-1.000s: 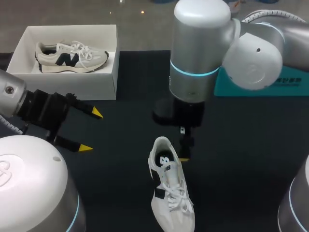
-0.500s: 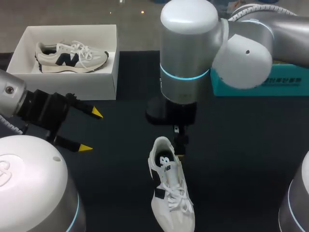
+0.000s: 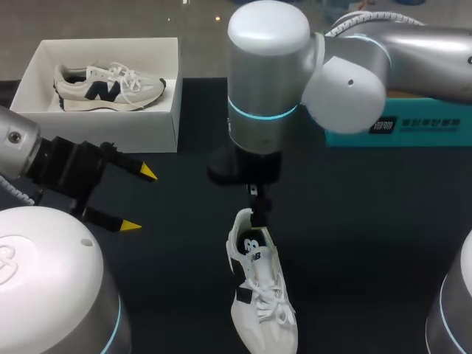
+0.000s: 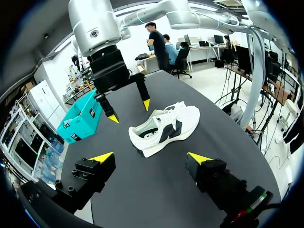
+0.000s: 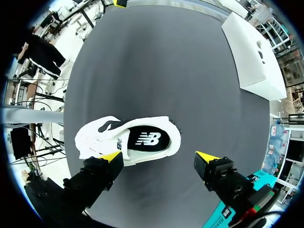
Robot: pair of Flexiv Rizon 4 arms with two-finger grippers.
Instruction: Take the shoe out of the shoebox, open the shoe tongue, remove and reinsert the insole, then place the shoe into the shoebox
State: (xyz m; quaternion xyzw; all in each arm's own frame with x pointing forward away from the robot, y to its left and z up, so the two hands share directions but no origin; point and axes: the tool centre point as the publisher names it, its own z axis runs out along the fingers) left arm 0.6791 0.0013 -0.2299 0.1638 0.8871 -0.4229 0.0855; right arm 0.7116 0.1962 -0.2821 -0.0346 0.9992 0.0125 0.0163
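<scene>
over the shoe (image 5: 97,138) (logo (image 5: 147,139) on insole (image 5: 163,144)) hangs the right gripper (image 5: 160,157), released like the left gripper (image 4: 151,157).

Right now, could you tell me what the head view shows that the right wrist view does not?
Only the head view: a second shoe lying inside the shoebox. Only the right wrist view: both yellow tips of the open right gripper, one at the side of the loose shoe, the other clear of it. Both: the loose shoe on the table with its dark insole showing, the shoebox and the teal box.
</scene>
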